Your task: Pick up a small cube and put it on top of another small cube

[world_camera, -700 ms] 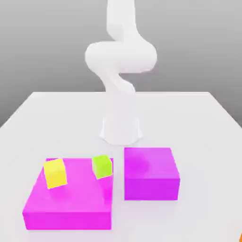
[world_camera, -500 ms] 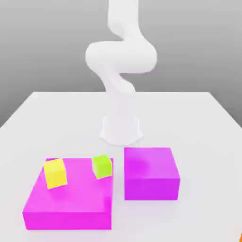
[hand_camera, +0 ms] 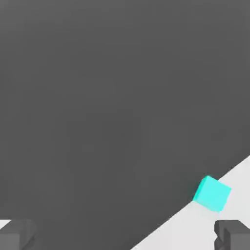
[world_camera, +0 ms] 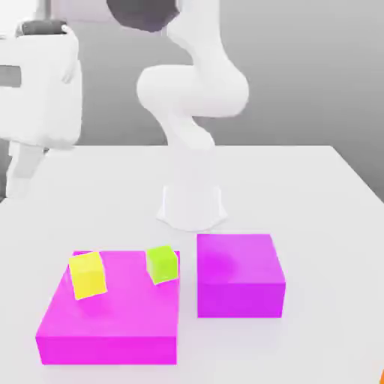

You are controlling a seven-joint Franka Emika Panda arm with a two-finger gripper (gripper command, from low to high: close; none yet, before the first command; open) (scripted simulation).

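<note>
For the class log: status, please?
Tool open, empty. Yellow cube and green cube apart on big magenta block. Nothing stacked yet.

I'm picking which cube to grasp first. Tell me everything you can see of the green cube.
The green cube is small, matte and plain lime green, with no markings. It sits on top of the large magenta block, near that block's far corner on the exterior view's right, turned slightly askew to the block's edges. Nothing else touches it: the yellow cube sits apart on the same block.
</note>
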